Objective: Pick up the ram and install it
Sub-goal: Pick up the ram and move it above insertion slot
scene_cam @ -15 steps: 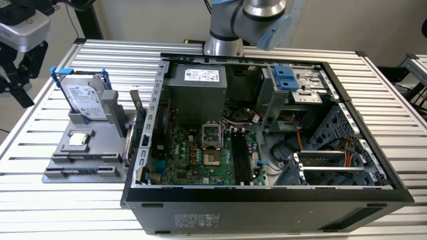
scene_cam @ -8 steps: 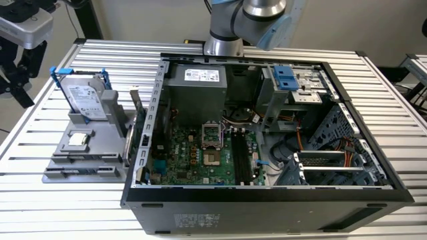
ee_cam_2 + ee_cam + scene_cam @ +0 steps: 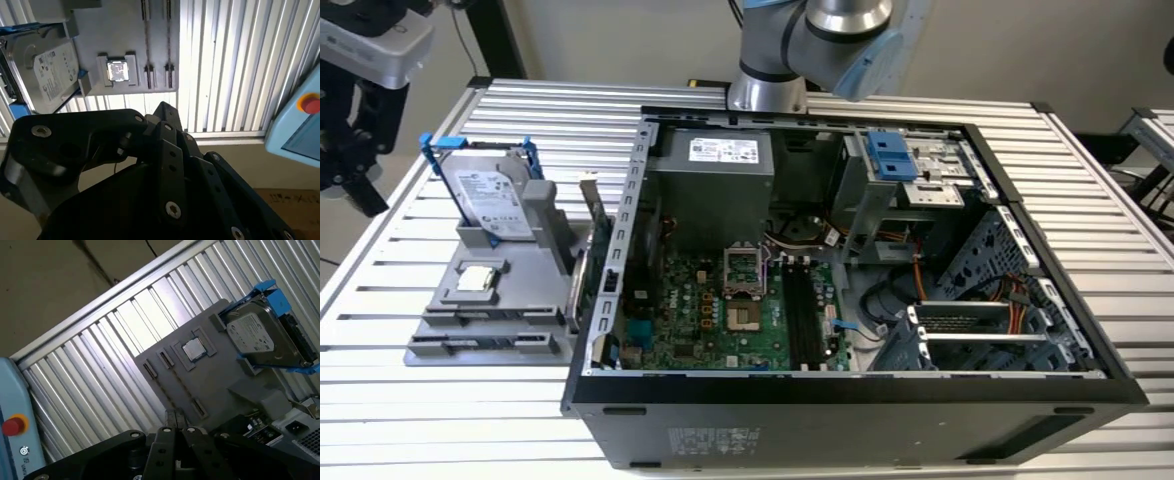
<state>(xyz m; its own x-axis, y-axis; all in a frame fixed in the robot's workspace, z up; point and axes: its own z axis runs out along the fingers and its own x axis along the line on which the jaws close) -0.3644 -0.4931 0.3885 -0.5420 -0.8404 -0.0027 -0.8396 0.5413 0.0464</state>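
The ram is in view; two thin sticks stand on edge on the grey holder plate [image 3: 440, 345]. My gripper [image 3: 358, 190] hangs high at the exterior view's far left, above and beside the holder plate, well away from the open computer case [image 3: 854, 385]. In both wrist views its black fingers [image 3: 175, 416] [image 3: 162, 107] come together at one tip with nothing between them. The holder plate [image 3: 215, 390] [image 3: 120, 40] lies below, and its narrow slots hold the ram sticks.
A silver hard drive with blue rails [image 3: 494, 195] [image 3: 252, 335] [image 3: 47, 72] stands upright on the holder plate, next to a small square chip [image 3: 478, 278] [image 3: 193, 348] [image 3: 118, 70]. A pale blue pendant with a red button [image 3: 12, 425] [image 3: 305, 125] sits past the ribbed table's edge.
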